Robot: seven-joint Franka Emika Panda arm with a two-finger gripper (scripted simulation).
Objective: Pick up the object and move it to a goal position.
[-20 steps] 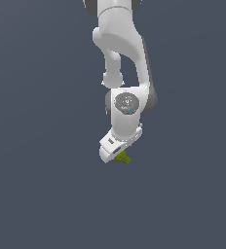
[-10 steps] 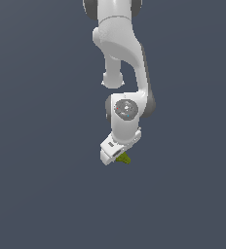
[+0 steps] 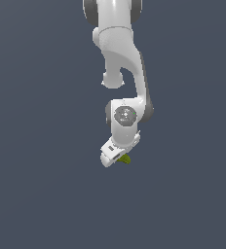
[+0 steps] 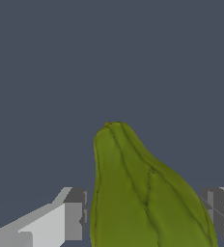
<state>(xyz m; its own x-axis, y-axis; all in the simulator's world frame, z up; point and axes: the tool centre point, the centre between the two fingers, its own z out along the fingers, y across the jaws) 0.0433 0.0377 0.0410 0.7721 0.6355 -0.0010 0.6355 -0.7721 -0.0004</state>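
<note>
Arm: the white Panda arm (image 3: 119, 58) is reaching down from the top centre of the exterior view, its wrist bending just below mid-frame.
End effector: the end effector (image 3: 116, 159) is sitting slightly below and left of the frame's centre, tilted, with its fingers (image 4: 74, 214) open on both sides of the object in the wrist view.
Object: the yellow-green object (image 3: 125, 158) is peeking out at the end effector's lower right edge in the exterior view; in the wrist view the object (image 4: 143, 198) is filling the lower middle of the frame, its narrower end pointing up toward frame centre, with ribbed grooves running along it.
Surface: a flat, uniform dark blue-grey field is filling every part of both frames behind the arm; I cannot tell whether it is a tabletop or a backdrop.
Room: no walls, edges or shadows are showing.
</note>
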